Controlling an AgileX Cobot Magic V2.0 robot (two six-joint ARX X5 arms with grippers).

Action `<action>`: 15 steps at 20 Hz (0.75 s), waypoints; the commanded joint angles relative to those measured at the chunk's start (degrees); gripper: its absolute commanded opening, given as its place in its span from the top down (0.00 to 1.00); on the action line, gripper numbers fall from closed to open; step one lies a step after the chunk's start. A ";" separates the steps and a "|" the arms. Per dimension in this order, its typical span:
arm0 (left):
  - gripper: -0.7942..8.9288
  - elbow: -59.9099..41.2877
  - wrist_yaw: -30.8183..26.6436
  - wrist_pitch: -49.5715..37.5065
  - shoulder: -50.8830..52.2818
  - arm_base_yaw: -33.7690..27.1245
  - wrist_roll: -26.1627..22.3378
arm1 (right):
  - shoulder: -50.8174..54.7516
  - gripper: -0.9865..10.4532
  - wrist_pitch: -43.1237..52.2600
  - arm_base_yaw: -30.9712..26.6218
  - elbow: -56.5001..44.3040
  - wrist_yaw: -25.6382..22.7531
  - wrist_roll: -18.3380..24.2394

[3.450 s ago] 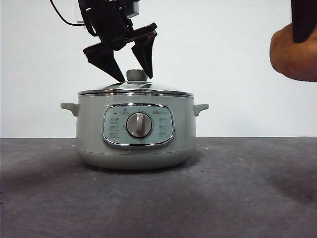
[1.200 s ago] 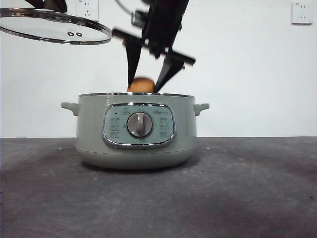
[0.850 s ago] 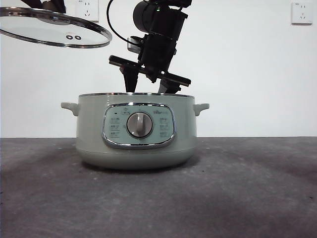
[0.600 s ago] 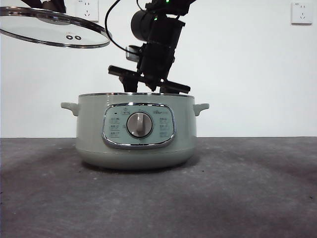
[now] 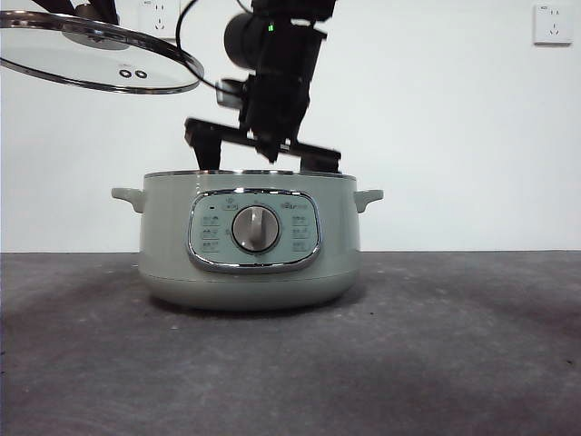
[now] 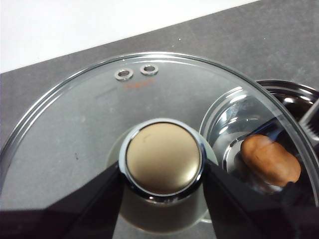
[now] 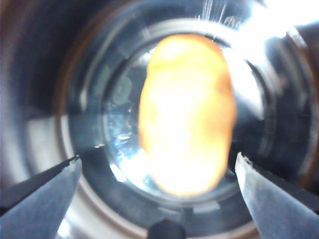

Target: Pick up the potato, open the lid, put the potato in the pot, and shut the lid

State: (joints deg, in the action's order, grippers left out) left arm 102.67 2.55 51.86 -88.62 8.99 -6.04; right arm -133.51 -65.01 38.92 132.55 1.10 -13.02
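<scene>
A: How far along is it?

B: Most of the way, I judge. The potato (image 7: 187, 114) lies on the shiny floor inside the pot (image 5: 247, 263). The right tool (image 7: 158, 186) hangs just above it within the pot's mouth, jaws spread wide on either side and touching nothing.

A: And the lid?

B: The lid (image 5: 98, 54) is off, held up in the air to one side of the pot and tilted a little. The left tool (image 6: 162, 194) is clamped on its knob (image 6: 163, 157), a jaw on each flank. Through the glass in the left wrist view the potato shows down in the steel bowl.

A: So what's left?

B: The right tool has to clear the pot, then the lid goes back on the rim. Picking up, opening and dropping in look done.

A: The surroundings?

B: A dark grey, slightly mottled bench (image 5: 454, 354) with only the pot standing on it. Behind it is a plain white wall (image 5: 454, 127) with a socket (image 5: 553, 24) high at one corner and another (image 5: 162, 15) partly hidden above the lid.
</scene>
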 commanded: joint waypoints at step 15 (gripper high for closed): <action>0.92 0.59 5.35 2.60 -4.57 4.92 2.89 | 29.75 0.31 -14.10 6.62 -7.85 -15.65 5.53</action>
State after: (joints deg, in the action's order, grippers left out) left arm 102.67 7.27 56.21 -93.78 13.69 -3.77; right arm -103.61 -77.69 45.45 125.56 -14.70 -7.84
